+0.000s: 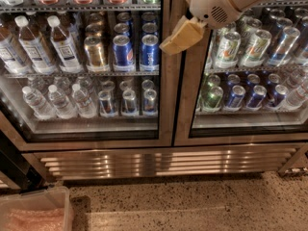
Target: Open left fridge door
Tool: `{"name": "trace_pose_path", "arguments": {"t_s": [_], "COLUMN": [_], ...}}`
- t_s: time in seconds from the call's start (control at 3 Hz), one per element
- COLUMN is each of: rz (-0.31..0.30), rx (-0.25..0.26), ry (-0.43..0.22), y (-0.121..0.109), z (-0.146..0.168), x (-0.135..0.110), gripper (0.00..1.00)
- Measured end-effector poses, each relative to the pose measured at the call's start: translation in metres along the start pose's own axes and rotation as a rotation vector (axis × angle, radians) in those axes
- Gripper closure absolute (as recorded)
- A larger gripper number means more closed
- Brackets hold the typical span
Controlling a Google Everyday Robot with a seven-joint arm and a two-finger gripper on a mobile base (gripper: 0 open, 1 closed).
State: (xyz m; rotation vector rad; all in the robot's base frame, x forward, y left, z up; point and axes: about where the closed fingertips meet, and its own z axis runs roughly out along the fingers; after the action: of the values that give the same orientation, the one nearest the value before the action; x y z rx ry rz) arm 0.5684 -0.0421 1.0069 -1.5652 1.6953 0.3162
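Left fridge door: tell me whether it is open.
No, the left fridge door lies shut, flush with the right fridge door, while the gripper hangs where their steel frames meet.

Lamps inside the fridge light the bottles (62, 44) and cans (124, 52) brightly behind the left fridge door (166, 105). Soft glare streaks the steel grille (159, 160) below. The floor (202, 203) is dimmer and darkest at the lower left. The pale claw (183, 35), at the top between the doors, is evenly lit.
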Motion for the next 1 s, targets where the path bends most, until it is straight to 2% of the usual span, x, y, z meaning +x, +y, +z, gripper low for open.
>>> {"name": "trace_pose_path", "arguments": {"t_s": [0.67, 1.0], "rz": [0.0, 0.0], "rx": [0.0, 0.0], "ry": [0.0, 0.0], "y": [-0.0055, -0.0057], "z": [-0.0041, -0.0042], "x": [0.0017, 0.0017], "gripper": [0.88, 1.0]}}
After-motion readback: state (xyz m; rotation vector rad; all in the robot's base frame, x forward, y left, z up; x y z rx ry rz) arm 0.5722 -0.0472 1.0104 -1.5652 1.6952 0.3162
